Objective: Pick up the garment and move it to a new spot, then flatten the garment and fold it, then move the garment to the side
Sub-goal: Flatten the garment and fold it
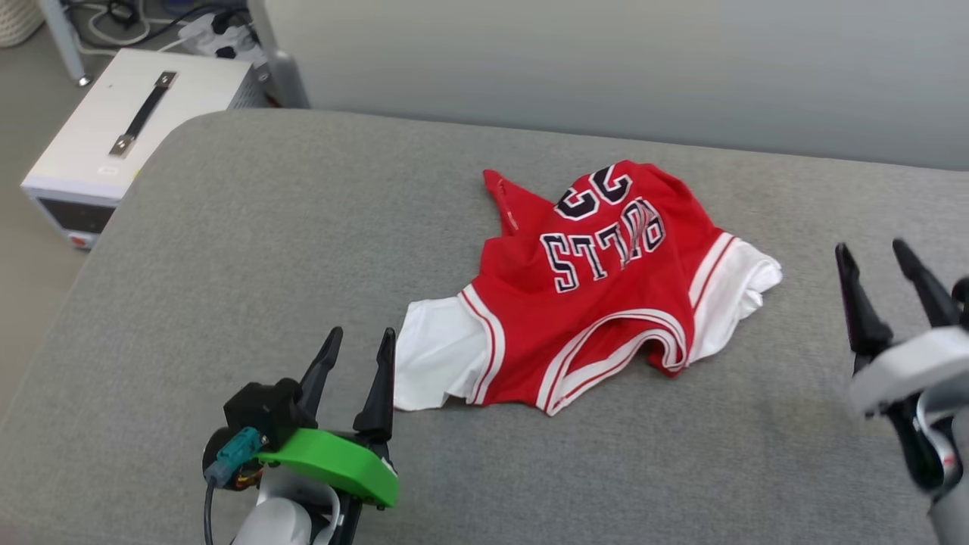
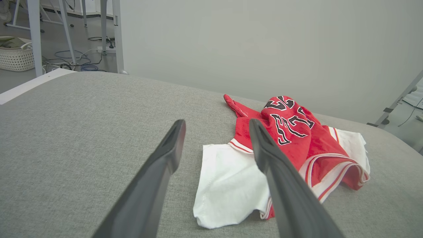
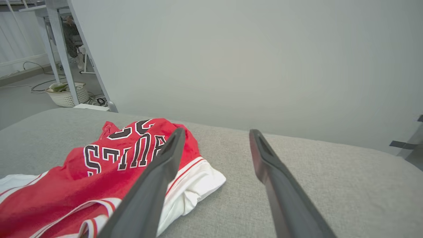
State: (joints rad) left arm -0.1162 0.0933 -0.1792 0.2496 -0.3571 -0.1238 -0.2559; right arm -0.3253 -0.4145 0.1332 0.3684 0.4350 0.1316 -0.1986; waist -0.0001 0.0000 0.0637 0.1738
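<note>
The garment (image 1: 606, 303) lies along 8-to-2 o'clock. Its white sleeve (image 1: 431, 359) sits just at 3 o'clock of the nearer left gripper (image 1: 363, 333) — the right gripper (image 1: 870, 247) stands apart — both spread wide, empty.

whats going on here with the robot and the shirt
A two-armed robot faces a crumpled red jersey lying on a grey padded surface. Both tools are open and empty: the left tool is close to the jersey's white sleeve, the right tool off to the other side. Nothing is gripped yet.
</note>
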